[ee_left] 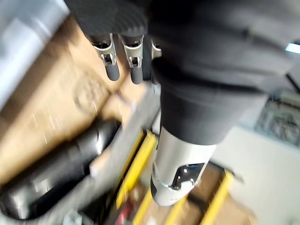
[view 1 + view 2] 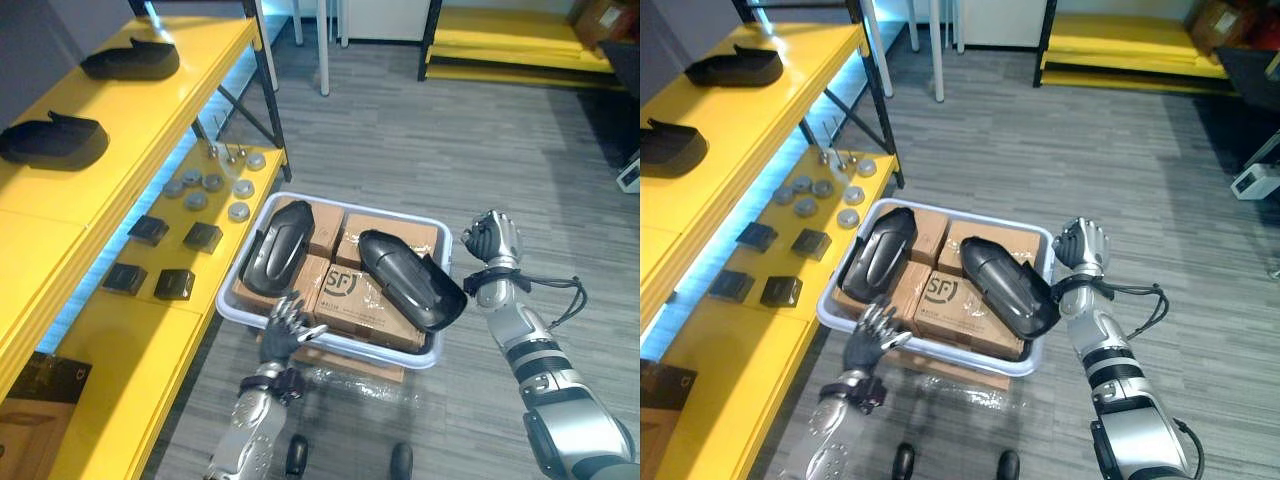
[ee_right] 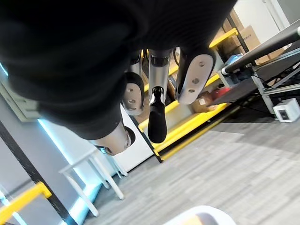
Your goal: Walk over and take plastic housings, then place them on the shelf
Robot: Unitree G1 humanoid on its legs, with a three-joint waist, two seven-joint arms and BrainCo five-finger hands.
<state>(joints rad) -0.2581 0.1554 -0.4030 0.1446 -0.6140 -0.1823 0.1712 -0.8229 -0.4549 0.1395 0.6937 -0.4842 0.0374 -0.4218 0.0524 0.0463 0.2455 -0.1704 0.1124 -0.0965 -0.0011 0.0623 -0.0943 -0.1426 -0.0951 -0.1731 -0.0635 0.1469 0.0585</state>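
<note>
I've two housings (image 2: 130, 62) shelved, two in the bin (image 2: 370, 207); left hand (image 2: 285, 322) open at its rim, right hand (image 2: 492, 240) curled empty.

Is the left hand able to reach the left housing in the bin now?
Probably yes: the open left hand is at the bin's near rim; the housing lies uncovered on boxes just beyond.

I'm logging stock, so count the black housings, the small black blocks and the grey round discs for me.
Black housings: 4, two in the bin, two on the upper shelf
Small black blocks: 4
Grey round discs: 7
Total: 15
</note>
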